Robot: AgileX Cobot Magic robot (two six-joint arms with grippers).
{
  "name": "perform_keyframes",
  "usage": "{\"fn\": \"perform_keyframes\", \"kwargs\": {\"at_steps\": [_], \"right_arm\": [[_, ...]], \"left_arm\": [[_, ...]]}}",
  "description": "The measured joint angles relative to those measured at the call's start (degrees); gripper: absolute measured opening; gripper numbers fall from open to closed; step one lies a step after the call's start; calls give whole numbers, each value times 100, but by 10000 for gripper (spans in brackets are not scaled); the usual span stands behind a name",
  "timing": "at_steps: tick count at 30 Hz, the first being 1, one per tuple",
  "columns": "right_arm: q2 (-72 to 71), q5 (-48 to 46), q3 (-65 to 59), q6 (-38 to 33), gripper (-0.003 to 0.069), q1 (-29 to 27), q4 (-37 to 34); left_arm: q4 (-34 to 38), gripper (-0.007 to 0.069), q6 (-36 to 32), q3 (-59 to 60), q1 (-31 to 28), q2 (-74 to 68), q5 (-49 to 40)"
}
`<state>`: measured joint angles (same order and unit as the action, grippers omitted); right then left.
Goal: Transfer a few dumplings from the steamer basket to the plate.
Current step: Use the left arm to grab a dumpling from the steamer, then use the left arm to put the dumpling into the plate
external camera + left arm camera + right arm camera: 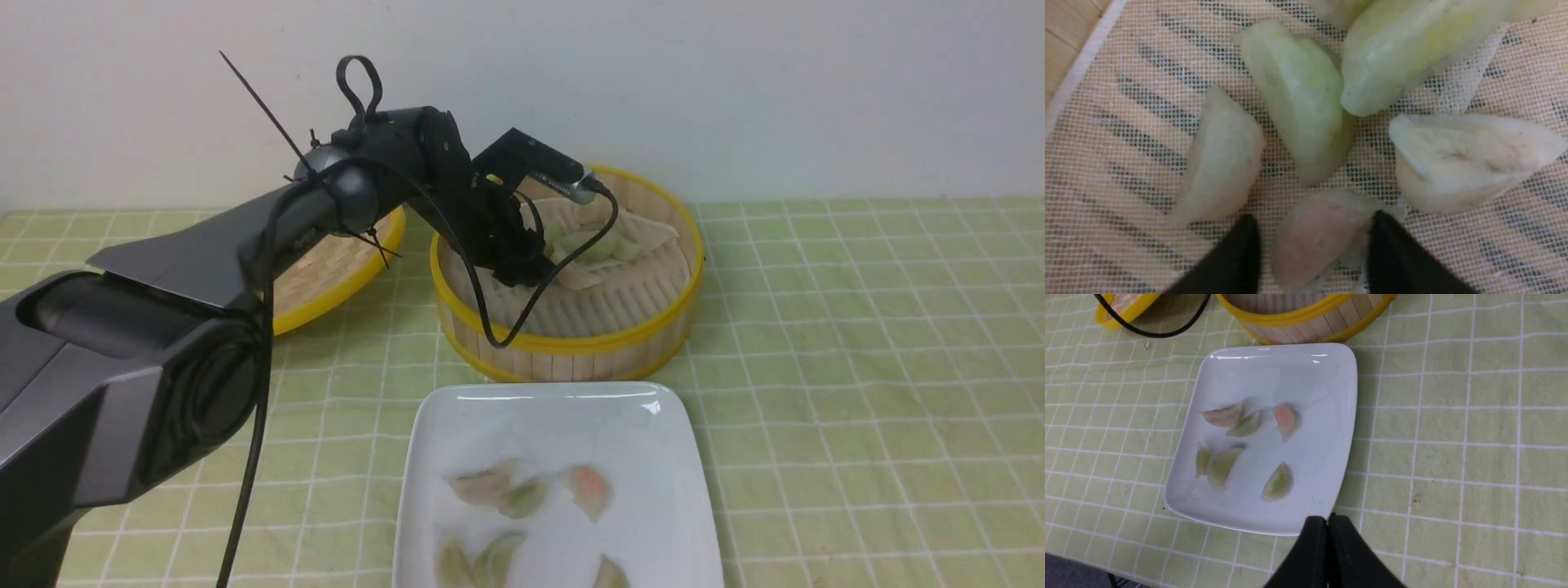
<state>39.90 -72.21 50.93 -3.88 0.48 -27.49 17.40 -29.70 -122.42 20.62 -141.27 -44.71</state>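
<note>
My left gripper (531,273) reaches down into the steamer basket (571,343). In the left wrist view its jaws (1313,218) stand open on either side of a pink-tinted dumpling (1318,232) lying on the mesh liner (1126,163). Two green dumplings (1298,94) and two pale white ones (1220,159) lie close around it. The white square plate (555,416) in front of the basket holds several dumplings (588,490). My right gripper (1327,517) is shut and empty, above the plate's (1290,375) near corner; it is out of the front view.
The shallow woven lid (343,278) lies left of the basket, partly behind my left arm. A black cable (506,327) hangs over the basket's front rim. A green checked cloth (857,367) covers the table.
</note>
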Motion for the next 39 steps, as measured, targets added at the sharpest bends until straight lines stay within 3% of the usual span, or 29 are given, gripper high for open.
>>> {"fn": "perform_keyframes", "kwargs": {"at_steps": [1,2,5,12,19,23,29,34,39], "right_arm": [[0,0,0,-6,-13,0,0],[0,0,0,-6,-13,0,0],[0,-1,0,-10,-12,0,-5],[0,-6,0,-23,-12,0,-5],[0,-6,0,-36,-12,0,-200],[0,-6,0,-91,-12,0,-275],[0,-12,0,-150,-12,0,-384],[0,-12,0,-253,-12,0,-425],[0,-12,0,-298,-12,0,-425]], "left_arm": [[-104,179,0,-5,29,13,-45],[-161,172,0,-11,46,19,-82],[-453,174,40,-11,135,119,-296],[-1065,174,820,24,224,1030,-1099],[-838,174,1021,18,224,2497,-2392],[-492,172,1166,70,224,2974,-2605],[-153,172,1708,1793,342,4009,-2613],[-133,171,1747,3931,882,4660,-2593],[-60,172,1752,5332,1477,4801,-1730]]}}
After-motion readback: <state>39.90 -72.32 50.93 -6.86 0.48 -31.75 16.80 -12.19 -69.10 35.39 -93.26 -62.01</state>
